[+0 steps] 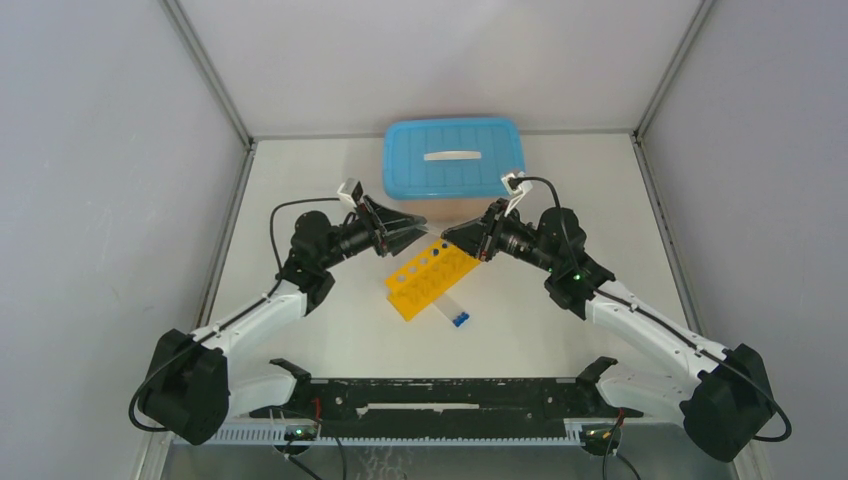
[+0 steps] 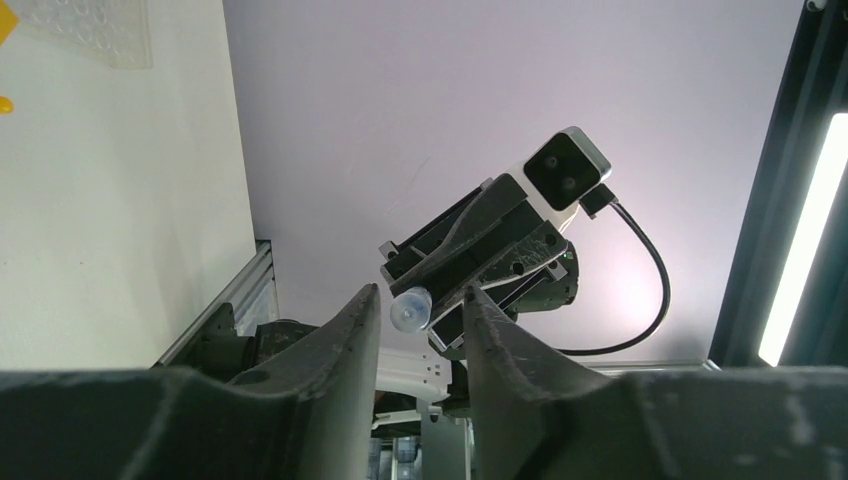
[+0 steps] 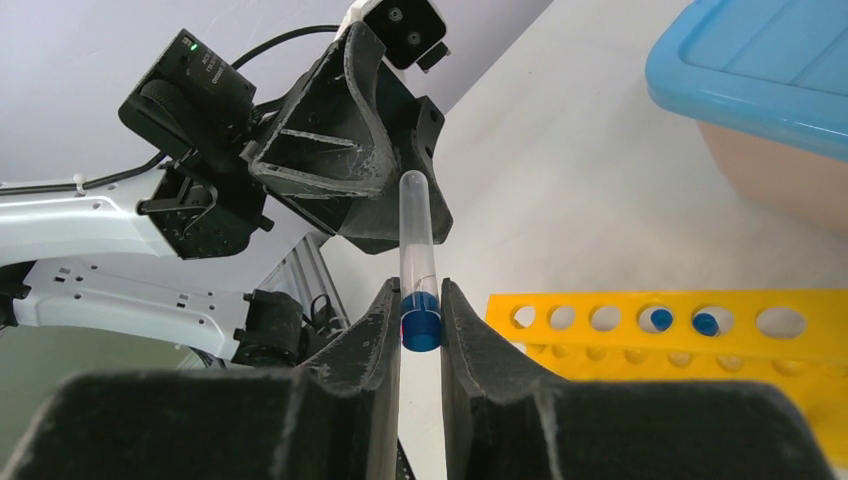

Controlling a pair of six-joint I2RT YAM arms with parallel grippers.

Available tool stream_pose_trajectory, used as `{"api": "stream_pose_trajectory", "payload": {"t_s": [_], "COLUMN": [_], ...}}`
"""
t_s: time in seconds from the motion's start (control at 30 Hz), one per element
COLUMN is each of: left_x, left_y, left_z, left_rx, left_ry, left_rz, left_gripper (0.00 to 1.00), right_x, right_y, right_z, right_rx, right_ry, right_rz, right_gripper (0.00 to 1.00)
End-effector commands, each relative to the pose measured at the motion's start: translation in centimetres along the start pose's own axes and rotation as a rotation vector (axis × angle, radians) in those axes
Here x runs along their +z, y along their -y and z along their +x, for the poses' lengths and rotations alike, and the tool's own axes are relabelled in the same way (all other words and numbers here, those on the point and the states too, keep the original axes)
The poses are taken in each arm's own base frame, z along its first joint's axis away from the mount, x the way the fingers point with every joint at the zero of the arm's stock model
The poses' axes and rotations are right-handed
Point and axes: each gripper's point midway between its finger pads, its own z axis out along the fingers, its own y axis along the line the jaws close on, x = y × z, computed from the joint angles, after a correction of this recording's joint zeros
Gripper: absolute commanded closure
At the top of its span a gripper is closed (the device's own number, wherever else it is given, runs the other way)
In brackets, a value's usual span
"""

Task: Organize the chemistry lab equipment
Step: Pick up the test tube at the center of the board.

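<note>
Right pincer (image 3: pixel 421 300): mine, squeezed tight on the blue cap of a smooth clear tube (image 3: pixel 415 225).
Left pincer (image 2: pixel 421 298): mine, open; the tube's round tip sits in the gap.
Tube spot: up in the air, between both pincers.
Rack (image 3: pixel 690 350): yellow plastic, round holes, 2 blue caps inside, on the white table (image 3: pixel 560 200).

No legible text; small print on left arm (image 3: pixel 200 70) too blurred.

Only the rounded tip of the clear blue-capped plastic tube (image 2: pixel 410 308) shows, toward 6 o'clock, from the left wrist.
</note>
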Motion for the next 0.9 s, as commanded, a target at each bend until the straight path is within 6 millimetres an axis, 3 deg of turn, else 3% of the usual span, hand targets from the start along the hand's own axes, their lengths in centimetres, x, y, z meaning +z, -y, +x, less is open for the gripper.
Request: {"api": "stream_pose_trajectory", "payload": {"t_s": [0.0, 0.13, 0.33, 0.7, 0.87], "left_x": [0.1, 0.0, -0.5, -3.8, -5.2], "left_y": [3.1, 2.9, 1.2, -3.0, -3.1], "left_z": [0.1, 0.0, -0.6, -2.4, -2.5], "left_rx": [0.054, 0.055, 0.102, 0.285, 0.351], "left_ry": [-0.003, 0.002, 0.044, 0.176, 0.198], "left_rz": [0.081, 0.075, -0.022, -0.322, -0.386], "left_gripper": [0.56, 0.45, 0.41, 0.40, 0.40], "right_x": [-0.1, -0.2, -1.2, -6.5, -9.1], "right_y": [-1.4, -1.5, -1.1, 3.8, 7.2], "right_z": [-2.5, -2.7, -3.7, -6.4, -6.9], "right_rx": [-0.033, -0.036, -0.066, -0.118, -0.084], "right_ry": [0.065, 0.067, 0.079, 0.041, -0.040], "right_rz": [-0.033, -0.031, 0.025, 0.463, 0.690], "right_gripper": [0.81, 0.81, 0.82, 0.81, 0.81]}}
